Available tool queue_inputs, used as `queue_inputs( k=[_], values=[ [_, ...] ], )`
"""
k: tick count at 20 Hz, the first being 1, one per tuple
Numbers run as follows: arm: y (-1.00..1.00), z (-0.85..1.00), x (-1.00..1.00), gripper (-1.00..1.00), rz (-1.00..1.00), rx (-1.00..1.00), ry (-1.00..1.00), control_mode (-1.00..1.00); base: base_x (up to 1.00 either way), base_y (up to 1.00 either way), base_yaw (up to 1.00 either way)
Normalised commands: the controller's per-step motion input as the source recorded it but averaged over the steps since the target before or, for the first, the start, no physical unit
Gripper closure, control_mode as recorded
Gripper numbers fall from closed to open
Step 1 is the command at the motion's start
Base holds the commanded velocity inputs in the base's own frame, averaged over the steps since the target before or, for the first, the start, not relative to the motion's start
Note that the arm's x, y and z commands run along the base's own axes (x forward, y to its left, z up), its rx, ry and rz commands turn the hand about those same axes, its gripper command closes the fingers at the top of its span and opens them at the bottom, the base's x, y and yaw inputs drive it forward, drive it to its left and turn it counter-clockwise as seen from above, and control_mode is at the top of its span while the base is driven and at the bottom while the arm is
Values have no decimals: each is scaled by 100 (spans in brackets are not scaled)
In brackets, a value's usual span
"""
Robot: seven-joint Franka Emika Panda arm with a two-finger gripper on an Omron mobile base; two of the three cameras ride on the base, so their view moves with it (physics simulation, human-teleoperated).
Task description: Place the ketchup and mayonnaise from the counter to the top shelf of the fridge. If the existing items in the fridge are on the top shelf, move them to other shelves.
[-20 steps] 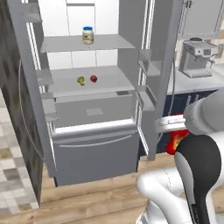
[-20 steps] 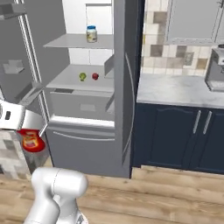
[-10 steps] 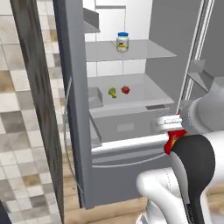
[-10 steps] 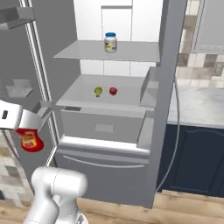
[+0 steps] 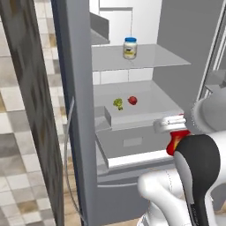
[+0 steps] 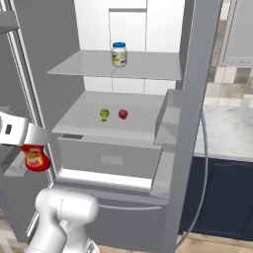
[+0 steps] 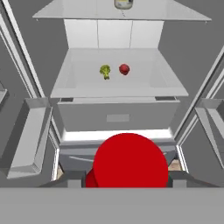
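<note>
My claw (image 6: pixel 30 148) pinches the red ketchup bottle (image 6: pixel 35 158), holding it low in front of the open fridge (image 6: pixel 197 74), near the drawer (image 6: pixel 111 158). The mayonnaise jar (image 6: pixel 118 54) stands upright on the top shelf (image 6: pixel 79 66), toward its far side. On the shelf below, a small green broccoli (image 6: pixel 104 114) and a red tomato (image 6: pixel 123 114) lie just beside each other, broccoli on the left.

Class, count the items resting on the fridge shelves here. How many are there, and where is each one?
3. The mayonnaise jar stands on the upper shelf; the broccoli and the red fruit sit side by side on the shelf below. Door bins could hide others.
</note>
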Motion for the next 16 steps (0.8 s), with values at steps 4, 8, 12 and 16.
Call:
queue_inputs(
  k=[4, 8, 12, 16],
  values=[
    [0, 0, 0, 100, 0, 0, 0, 100, 56, -14, 0],
    [0, 0, 0, 100, 0, 0, 0, 100, 64, -14, 0],
    [0, 0, 0, 100, 0, 0, 0, 100, 65, -8, 0],
    [0, 0, 0, 100, 0, 0, 0, 100, 59, -2, 0]
  ],
)
